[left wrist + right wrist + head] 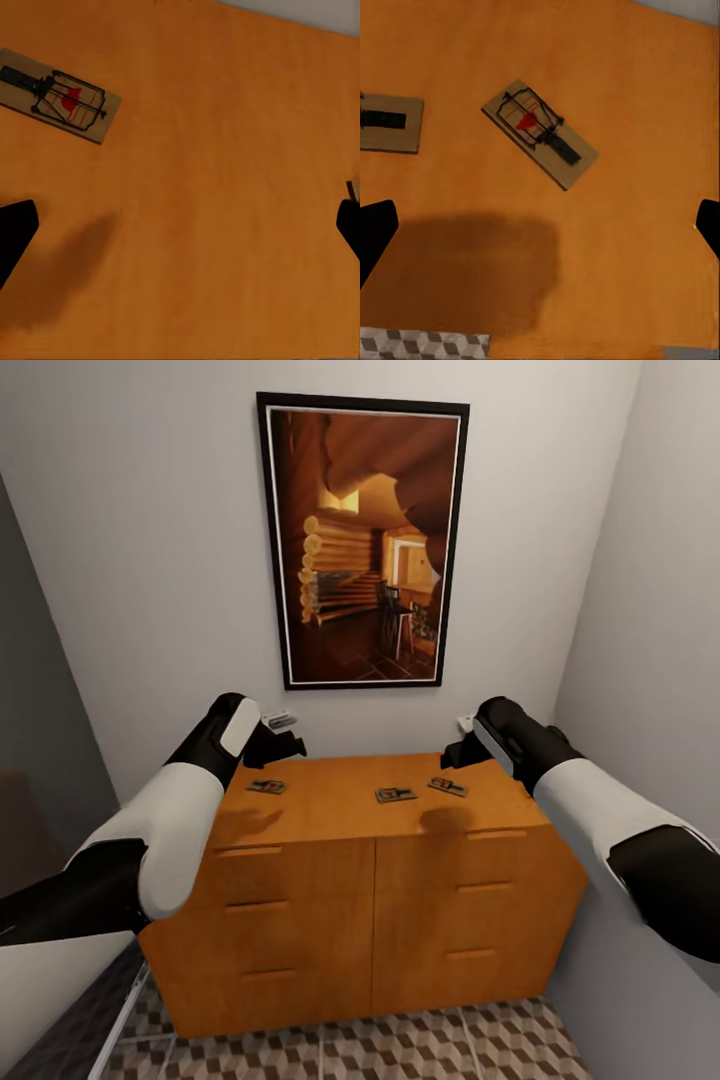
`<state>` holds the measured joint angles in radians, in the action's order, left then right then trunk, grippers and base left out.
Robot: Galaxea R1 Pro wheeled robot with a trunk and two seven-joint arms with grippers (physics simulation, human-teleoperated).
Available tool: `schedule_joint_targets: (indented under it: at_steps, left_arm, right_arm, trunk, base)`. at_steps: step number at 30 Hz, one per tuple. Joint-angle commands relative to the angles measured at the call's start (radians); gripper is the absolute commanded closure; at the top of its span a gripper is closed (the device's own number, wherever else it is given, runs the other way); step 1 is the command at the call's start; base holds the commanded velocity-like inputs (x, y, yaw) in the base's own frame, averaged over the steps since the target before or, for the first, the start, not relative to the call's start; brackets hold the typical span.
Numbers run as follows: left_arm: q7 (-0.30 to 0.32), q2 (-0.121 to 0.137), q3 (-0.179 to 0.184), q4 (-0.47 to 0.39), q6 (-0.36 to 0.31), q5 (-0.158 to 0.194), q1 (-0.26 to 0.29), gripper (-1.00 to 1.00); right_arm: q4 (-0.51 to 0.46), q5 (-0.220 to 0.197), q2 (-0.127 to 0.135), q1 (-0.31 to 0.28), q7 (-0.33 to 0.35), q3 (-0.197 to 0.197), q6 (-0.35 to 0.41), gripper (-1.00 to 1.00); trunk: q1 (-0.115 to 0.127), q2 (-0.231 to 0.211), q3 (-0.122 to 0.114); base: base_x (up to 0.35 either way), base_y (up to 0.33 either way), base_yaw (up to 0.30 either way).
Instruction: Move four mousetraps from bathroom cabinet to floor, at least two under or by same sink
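Observation:
Three mousetraps lie flat on top of the orange-brown cabinet [330,810]: a left one [267,786], a middle one [396,794] and a right one [448,786]. My left gripper [282,740] hovers over the cabinet's back left. In the left wrist view it [180,229] is open, with the left mousetrap [60,96] lying off to one side of the gap. My right gripper [460,746] hangs above the back right. The right wrist view shows it [540,225] open too, above bare wood next to the right mousetrap [540,133]. The middle mousetrap [386,121] is cut by that frame's edge.
The cabinet stands in a narrow alcove, with grey walls close on both sides and behind. A large framed picture [365,540] hangs on the back wall. All drawers [300,905] are shut. Cube-patterned floor tiles [400,1045] run in front of the cabinet.

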<state>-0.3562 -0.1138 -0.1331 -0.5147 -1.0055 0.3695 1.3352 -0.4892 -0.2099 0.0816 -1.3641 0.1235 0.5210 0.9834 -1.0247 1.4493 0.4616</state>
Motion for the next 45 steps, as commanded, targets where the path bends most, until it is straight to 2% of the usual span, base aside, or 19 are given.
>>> schedule_joint_targets:
  at_steps: [1,9,12,25,28,33,37,40,41,45]
  left_arm:
    - [-0.01,-0.001,-0.004,-0.001,-0.002,0.009,0.001,-1.0]
    - [-0.009,-0.004,0.027,0.012,-0.002,0.01,-0.002,-1.0]
    - [-0.009,-0.005,0.033,0.019,-0.002,0.011,-0.002,-1.0]
    - [-0.009,-0.006,0.038,0.025,-0.002,0.011,-0.002,-1.0]
    - [-0.008,-0.007,0.039,0.026,-0.002,0.011,-0.002,-1.0]
    - [-0.006,-0.009,0.052,0.028,-0.002,0.011,-0.006,-1.0]
    - [-0.006,-0.009,0.057,0.028,-0.002,0.012,-0.008,-1.0]
    - [-0.006,-0.009,0.06,0.028,-0.002,0.012,-0.01,-1.0]
    - [-0.006,-0.009,0.061,0.028,-0.003,0.012,-0.011,-1.0]
    - [-0.006,-0.009,0.061,0.029,-0.003,0.012,-0.011,-1.0]
  right_arm:
    - [-0.004,-0.007,0.009,-0.001,0.016,0.019,0.003,-1.0]
    - [-0.033,0.002,0.079,-0.001,0.227,0.142,-0.002,-1.0]
    - [-0.046,0.011,0.091,-0.001,0.26,0.166,-0.005,-1.0]
    - [-0.073,0.037,0.096,-0.001,0.285,0.19,-0.053,-1.0]
    - [-0.074,0.038,0.096,-0.001,0.303,0.216,-0.079,-1.0]
    - [-0.079,0.046,0.097,-0.002,0.4,0.268,-0.114,-1.0]
    - [-0.085,0.071,0.098,-0.002,0.442,0.28,-0.126,-1.0]
    - [-0.091,0.116,0.097,-0.003,0.465,0.286,-0.133,-1.0]
    - [-0.094,0.141,0.095,-0.003,0.492,0.29,-0.139,-1.0]
    - [-0.093,0.147,0.095,-0.003,0.533,0.293,-0.159,-1.0]
  trunk:
    - [0.0,0.001,0.001]
    - [0.0,0.001,0.001]
    - [0.0,0.001,0.001]
    - [0.0,0.001,0.001]
    - [0.0,0.001,0.001]
    - [0.0,0.001,0.001]
    - [0.0,0.001,0.001]
    - [0.0,0.001,0.001]
    - [0.0,0.001,0.001]
    - [0.0,0.001,0.001]
  base:
    - [0.192,-0.105,0.0]
    - [0.15,-0.094,0.0]
    - [0.03,-0.02,0.0]
    - [0.009,-0.003,0.0]
    - [0.188,0.0,0.0]
    - [0.195,0.0,0.0]
    - [0.066,0.0,0.0]
    - [0.023,0.0,0.0]
    - [0.004,0.0,0.0]
    - [0.002,0.0,0.0]
